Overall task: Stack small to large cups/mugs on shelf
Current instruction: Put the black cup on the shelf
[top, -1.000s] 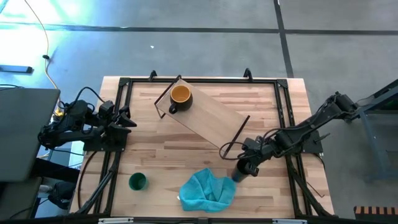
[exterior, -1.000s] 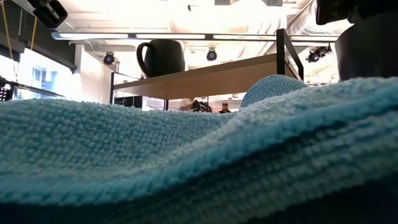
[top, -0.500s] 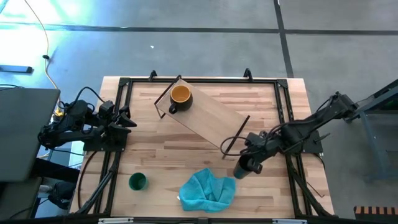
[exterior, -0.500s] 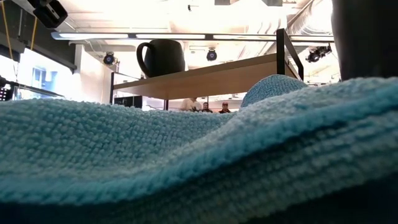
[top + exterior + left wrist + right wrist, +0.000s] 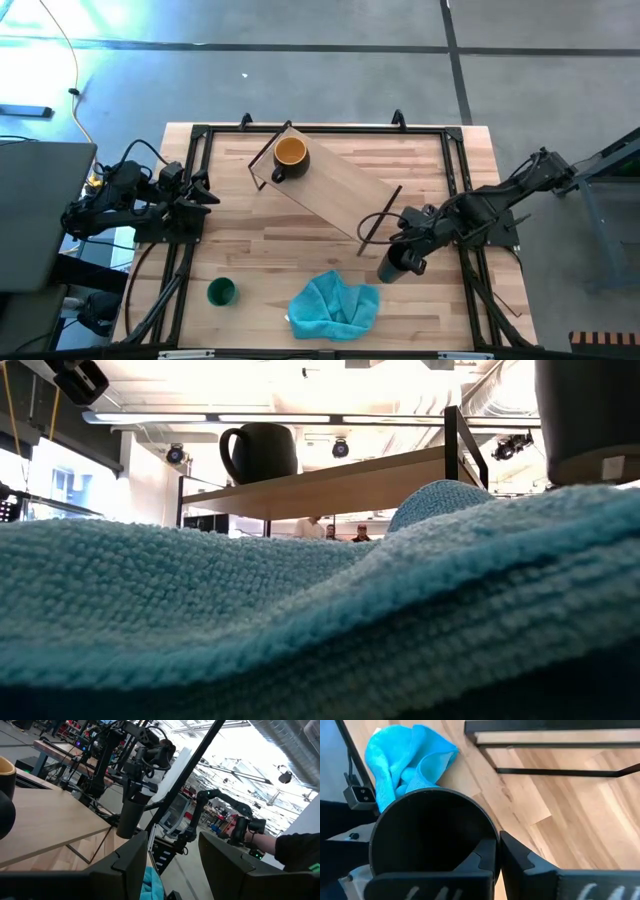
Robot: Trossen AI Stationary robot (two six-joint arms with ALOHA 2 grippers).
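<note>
The black cup hangs above the table's right near part, just off the shelf's right end, with my right gripper shut on it. On the shelf's far left end stands the yellow-orange mug, dark handle toward the near side. Near the left front edge the green cup stands on its base on the table. My left gripper waits at the table's left edge, open and holding nothing. My right gripper has the black cup by its rim, one finger inside the cup and the other outside its wall. The fingers slant down from above and from the table's right. The cup hangs upright, mouth up, lifted clear of the table.
A crumpled teal-blue cloth lies at the front edge, just left of and below the black cup; it fills the low view's foreground. Black rails frame the tabletop. Bare shelf board lies between the mug and the right end leg.
My right gripper has gone up with the black cup, staying shut on its rim. The cup has been lifted off the table and now hangs clear above the cloth's height, still upright.
</note>
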